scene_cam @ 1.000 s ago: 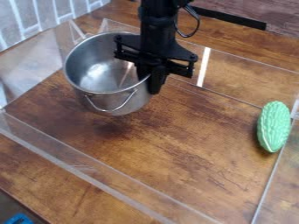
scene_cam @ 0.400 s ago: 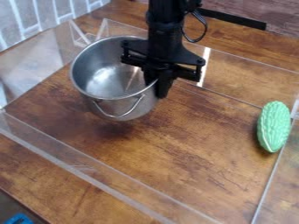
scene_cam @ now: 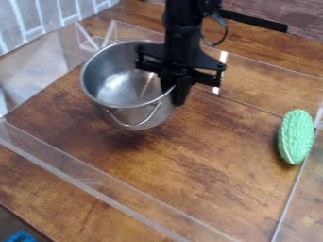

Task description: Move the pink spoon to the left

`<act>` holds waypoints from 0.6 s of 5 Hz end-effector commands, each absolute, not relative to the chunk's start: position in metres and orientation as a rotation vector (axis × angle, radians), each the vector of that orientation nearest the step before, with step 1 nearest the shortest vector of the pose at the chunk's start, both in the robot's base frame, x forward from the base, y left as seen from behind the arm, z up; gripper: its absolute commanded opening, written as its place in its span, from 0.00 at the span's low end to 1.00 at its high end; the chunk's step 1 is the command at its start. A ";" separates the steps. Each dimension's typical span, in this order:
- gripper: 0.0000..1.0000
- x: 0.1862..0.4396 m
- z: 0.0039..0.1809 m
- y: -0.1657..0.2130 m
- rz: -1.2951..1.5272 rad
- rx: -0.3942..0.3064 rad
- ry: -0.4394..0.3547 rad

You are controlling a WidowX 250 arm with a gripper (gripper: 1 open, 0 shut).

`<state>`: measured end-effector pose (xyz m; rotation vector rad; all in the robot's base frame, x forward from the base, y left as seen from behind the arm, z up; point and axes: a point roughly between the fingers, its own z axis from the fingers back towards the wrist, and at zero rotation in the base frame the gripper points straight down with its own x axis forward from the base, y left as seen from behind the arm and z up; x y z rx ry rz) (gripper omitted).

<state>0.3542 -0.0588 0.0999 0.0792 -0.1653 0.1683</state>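
The pink spoon does not show in this view. My black gripper [scene_cam: 182,95] points straight down at the right rim of a round steel pot [scene_cam: 120,80]. Its jaws are shut on that rim. The pot is tilted and looks raised a little, with a shadow under it and its wire handle [scene_cam: 142,118] hanging at the front. The arm hides the part of the pot's rim behind the gripper.
A bumpy green vegetable [scene_cam: 297,135] lies at the right edge of the wooden table [scene_cam: 190,180]. Low clear plastic walls [scene_cam: 63,156] fence the work area at the front, left and back. A white strip [scene_cam: 222,72] shows just right of the gripper.
The gripper and the steel pot have shifted together slightly to the right. The green vegetable has not moved.
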 end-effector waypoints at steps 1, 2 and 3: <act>0.00 0.363 0.121 -0.064 0.159 0.066 -0.228; 0.00 0.368 0.117 -0.070 0.153 0.059 -0.229; 0.00 0.373 0.114 -0.077 0.149 0.053 -0.230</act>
